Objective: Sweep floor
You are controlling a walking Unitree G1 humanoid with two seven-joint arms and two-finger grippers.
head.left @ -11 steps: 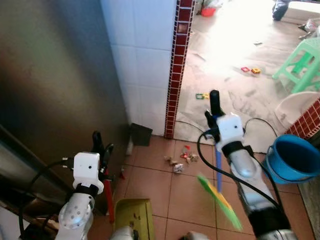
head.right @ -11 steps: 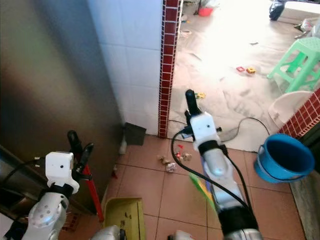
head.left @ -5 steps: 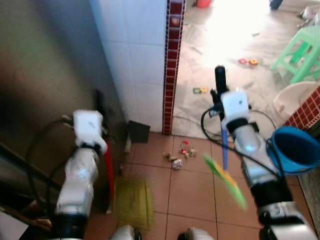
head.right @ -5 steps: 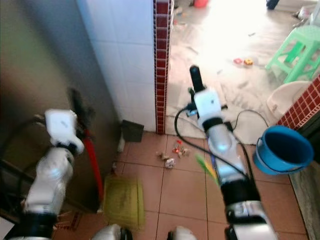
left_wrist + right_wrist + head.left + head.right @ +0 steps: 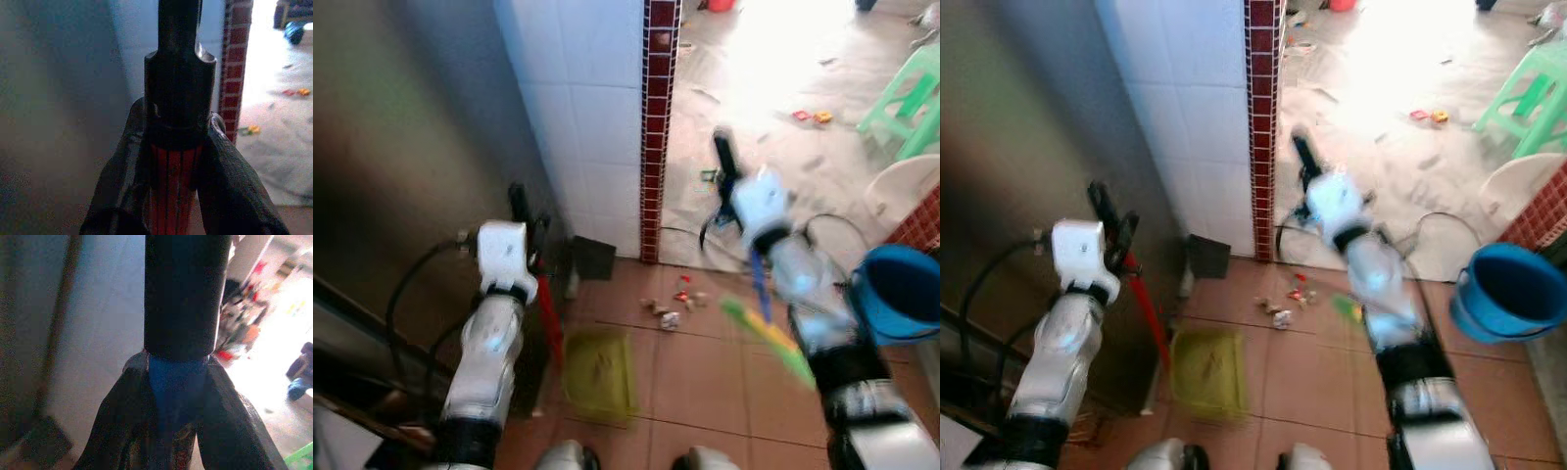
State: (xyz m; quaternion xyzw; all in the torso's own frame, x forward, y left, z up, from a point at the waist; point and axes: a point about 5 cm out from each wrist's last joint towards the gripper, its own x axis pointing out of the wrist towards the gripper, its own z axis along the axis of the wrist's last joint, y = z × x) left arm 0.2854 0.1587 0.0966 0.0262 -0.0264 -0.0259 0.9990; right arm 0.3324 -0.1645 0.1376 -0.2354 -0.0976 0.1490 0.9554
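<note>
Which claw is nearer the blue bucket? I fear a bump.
Right. The right claw, gripping the broom, is just left of the bucket; the left claw is far across, by the wall.

Blue bucket [image 5: 899, 294] sat at right, green stool [image 5: 907, 96] beyond; red-brick trim [image 5: 658, 117] ran btwn white tiles & doorway.

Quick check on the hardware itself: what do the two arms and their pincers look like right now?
Both arms are silver metal with black bands at the joints. Each ends in a white boxy wrist block, from which a black cable loops back along the arm. The left pincer and right pincer each have two long black fingers. The right arm is motion-blurred; no markings are legible.
</note>
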